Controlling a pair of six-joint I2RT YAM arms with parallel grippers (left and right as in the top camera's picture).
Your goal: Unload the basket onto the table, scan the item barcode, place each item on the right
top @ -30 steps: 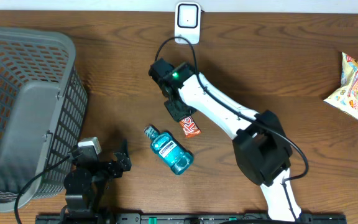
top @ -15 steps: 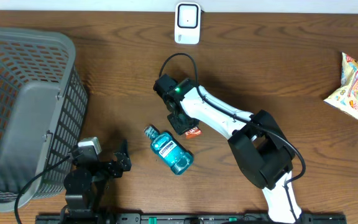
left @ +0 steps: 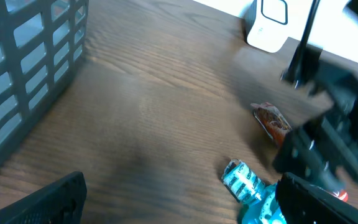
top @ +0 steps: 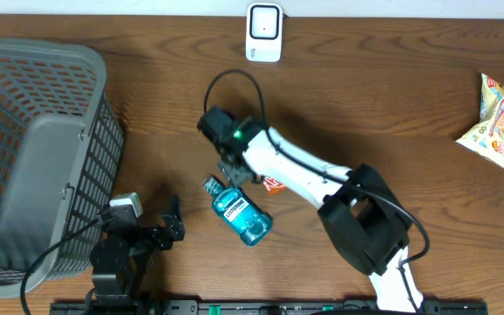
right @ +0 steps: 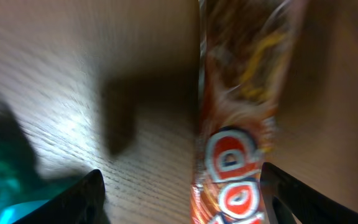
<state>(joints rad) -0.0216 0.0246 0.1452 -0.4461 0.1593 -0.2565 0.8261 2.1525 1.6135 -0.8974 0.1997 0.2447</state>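
The right tool point(right: 182, 190) has its fingers spread and grips nothing. The orange-red candy packet point(right: 241, 118) lies flat on the table point(top: 392, 114) just beside it, loose. On the tool's other side a blue mouthwash bottle point(top: 239, 210) lies on its side. The white barcode scanner point(top: 263, 32) stands at the table's far edge, well apart from the packet. The left tool point(top: 171, 226) sits wide and empty near the grey basket point(top: 24, 70). Snack bags point(top: 497, 118) lie at the right edge.

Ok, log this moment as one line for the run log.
right gripper: open over orange candy packet on table | left gripper: open, near basket | mouthwash bottle: beside packet
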